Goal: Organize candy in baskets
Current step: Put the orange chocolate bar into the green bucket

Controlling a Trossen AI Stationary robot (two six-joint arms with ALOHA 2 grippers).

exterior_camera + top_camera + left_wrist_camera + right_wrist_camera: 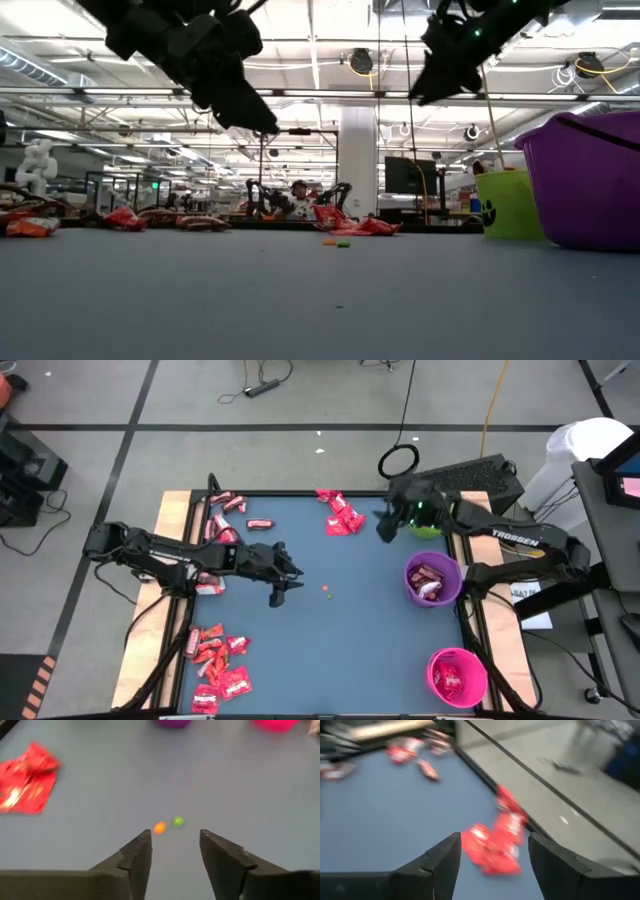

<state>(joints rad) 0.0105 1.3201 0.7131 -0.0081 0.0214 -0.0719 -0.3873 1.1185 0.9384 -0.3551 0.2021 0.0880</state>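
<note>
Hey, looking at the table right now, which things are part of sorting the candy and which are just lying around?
Part of the job:
candy
green basket
purple basket
pink basket
left gripper, open
right gripper, open

Just lying about:
orange dot
green dot
cable loop on the floor

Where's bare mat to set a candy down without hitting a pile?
Free: the mat's middle, between the near-left candy pile and the pink basket, beyond two loose dots. Crowded: far-left wrappers, far-edge pile, and around the purple basket.

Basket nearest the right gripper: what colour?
Lime green basket, clearest in the low view; mostly hidden under the right gripper from above.
</note>
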